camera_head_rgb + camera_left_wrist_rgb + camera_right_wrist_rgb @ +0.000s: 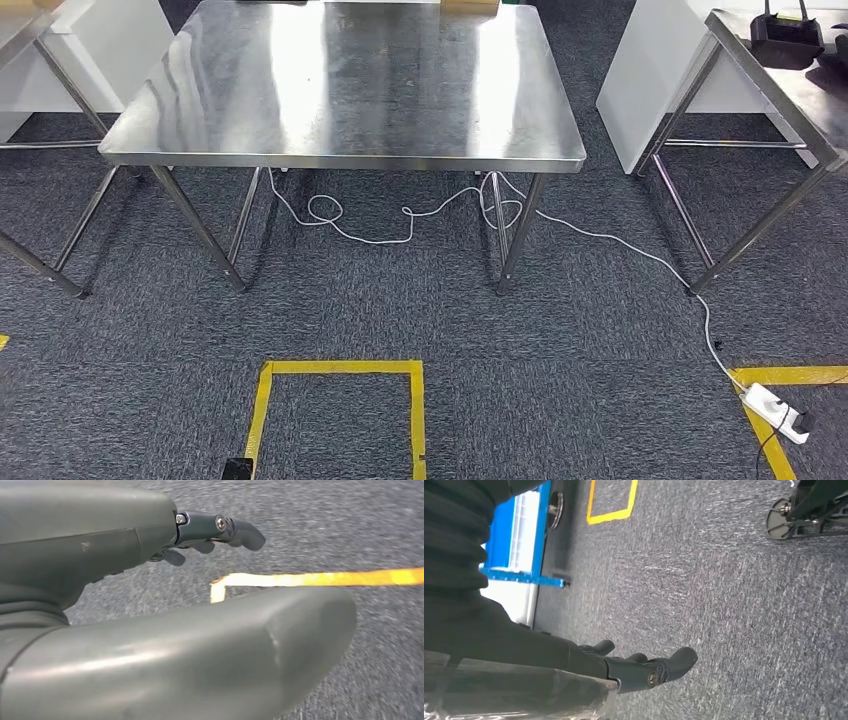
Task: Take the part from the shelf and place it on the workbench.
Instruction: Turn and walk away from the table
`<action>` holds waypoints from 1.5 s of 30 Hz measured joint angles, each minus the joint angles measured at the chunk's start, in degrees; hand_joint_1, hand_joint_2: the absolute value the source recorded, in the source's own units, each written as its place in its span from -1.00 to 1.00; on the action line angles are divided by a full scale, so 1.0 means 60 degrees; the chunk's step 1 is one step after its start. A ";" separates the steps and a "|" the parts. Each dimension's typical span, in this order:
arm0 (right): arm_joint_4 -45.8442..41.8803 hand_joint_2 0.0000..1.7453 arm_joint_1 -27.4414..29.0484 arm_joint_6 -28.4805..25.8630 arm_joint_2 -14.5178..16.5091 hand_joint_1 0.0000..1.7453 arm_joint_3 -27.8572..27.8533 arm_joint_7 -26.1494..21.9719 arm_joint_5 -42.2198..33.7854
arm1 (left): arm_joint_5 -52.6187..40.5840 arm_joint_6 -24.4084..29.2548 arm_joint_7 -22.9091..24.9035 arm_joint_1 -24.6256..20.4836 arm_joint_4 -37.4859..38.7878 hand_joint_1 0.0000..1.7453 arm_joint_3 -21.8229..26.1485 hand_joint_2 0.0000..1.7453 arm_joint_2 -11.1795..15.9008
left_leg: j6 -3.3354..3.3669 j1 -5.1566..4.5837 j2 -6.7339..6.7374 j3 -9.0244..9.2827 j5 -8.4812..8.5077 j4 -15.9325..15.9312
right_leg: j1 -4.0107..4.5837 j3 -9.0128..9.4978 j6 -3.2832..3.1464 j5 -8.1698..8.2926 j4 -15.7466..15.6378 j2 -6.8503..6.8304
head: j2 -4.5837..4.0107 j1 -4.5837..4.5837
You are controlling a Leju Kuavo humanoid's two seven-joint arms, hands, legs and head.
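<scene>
Both arms hang down – the left robot hand (pixel 210 535) and right robot hand (pixel 644 667) hold nothing, fingers loosely apart. No part on the desk (pixel 340 90) yet – best turn to find the shelf first.

steel workbench (pixel 340 90) on grey carpet (pixel 400 320)

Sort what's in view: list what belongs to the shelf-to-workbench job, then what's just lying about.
Job:
steel workbench
left hand, holding nothing
right hand, holding nothing

Lying about:
white cable
power strip
yellow floor tape
blue frame
</scene>
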 joint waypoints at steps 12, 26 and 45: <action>0.0007 1.00 0.0024 0.0007 -0.0041 -1.00 -0.0019 0.0061 0.0026 | -0.0078 -0.0071 0.0032 -0.0063 -0.0031 -1.00 -0.0019 -1.00 -0.0031 | 0.0435 -0.0128 0.1113 0.0022 0.0141 -0.0307 | -0.0055 -0.0944 0.0459 -0.0650 0.1584 -0.0892 | 0.0000 0.0066; 0.0008 1.00 -0.0004 0.0130 -0.0025 -1.00 -0.0140 0.0131 -0.0026 | -0.0153 -0.0169 -0.0005 -0.0016 -0.0054 -1.00 -0.0021 -1.00 -0.0077 | -0.0059 -0.0057 0.0487 -0.0756 -0.1057 0.2028 | -0.0092 0.0014 -0.0017 0.0193 -0.0189 -0.0312 | 0.0000 -0.0017; 0.0018 1.00 0.0078 0.0036 0.0097 -1.00 -0.0146 0.0094 0.0356 | 0.0217 -0.0187 -0.0568 0.0379 -0.0046 -1.00 0.0064 -1.00 -0.0017 | 0.0399 -0.0240 0.1327 0.0083 -0.0015 -0.0180 | 0.0027 -0.0180 0.0481 -0.0219 0.0199 -0.1340 | 0.0000 0.0070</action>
